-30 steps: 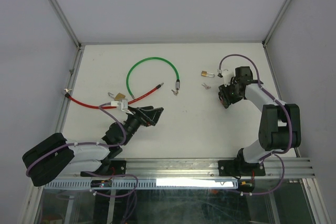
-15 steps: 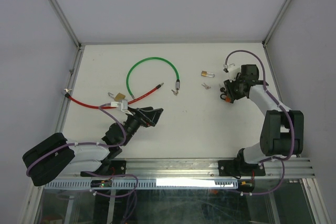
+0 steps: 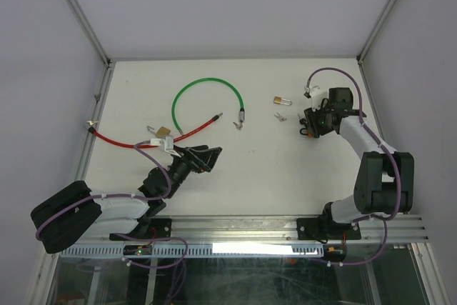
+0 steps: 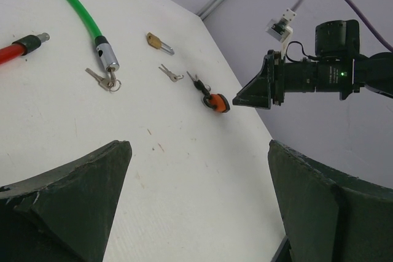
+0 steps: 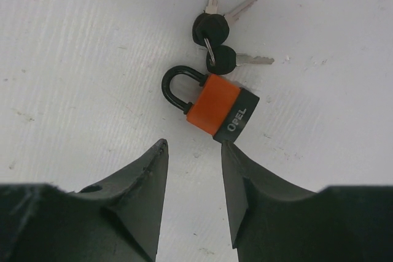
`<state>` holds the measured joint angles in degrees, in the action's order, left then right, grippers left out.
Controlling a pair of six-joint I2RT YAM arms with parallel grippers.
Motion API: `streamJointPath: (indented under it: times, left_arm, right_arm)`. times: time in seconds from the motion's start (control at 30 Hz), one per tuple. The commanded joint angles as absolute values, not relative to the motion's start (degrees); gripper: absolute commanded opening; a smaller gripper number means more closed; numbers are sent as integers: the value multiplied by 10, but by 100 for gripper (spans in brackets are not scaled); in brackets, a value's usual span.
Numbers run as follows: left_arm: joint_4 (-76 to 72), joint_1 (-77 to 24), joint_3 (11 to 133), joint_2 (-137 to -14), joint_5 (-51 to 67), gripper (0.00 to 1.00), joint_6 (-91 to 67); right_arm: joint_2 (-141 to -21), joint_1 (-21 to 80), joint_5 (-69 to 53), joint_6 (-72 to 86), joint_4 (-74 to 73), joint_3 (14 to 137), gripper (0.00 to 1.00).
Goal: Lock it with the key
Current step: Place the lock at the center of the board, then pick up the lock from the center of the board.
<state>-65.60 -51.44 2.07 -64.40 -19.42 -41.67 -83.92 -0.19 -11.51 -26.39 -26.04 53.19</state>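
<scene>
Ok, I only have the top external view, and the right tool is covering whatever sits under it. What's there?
Observer: The right wrist view shows an orange padlock lying flat on the table, just ahead of the right tool.
Operator: Is the tool gripping it?
Observer: No. Its jaws stand apart with nothing between them, and the padlock lies beyond their tips.
Operator: And the keys?
Observer: A bunch of black-headed keys on a ring lies right by the shackle, on the side of the padlock away from the tool.
</scene>
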Motion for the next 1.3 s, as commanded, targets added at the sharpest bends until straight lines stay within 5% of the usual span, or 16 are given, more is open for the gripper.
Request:
streamJointPath:
  times: [0.0,0.4,0.73,1.27]
  left_arm:
    - [-682,-519,16,-644,-197,99,-427]
    - [-610,-512,42,-608,-209,99,-404]
    - [-366,-493,132,-520,-322,99,-203]
    - [-238,-158,217,-640,-75,99,-369]
  right_arm:
    - [-804,-7,-162,-265,-260,550,43]
    - [-718,0,-388,-258,-318,582,44]
    - [-682,60,-579,-221,-317,582,45]
    - [-633,61,-536,-254,-300,541,46]
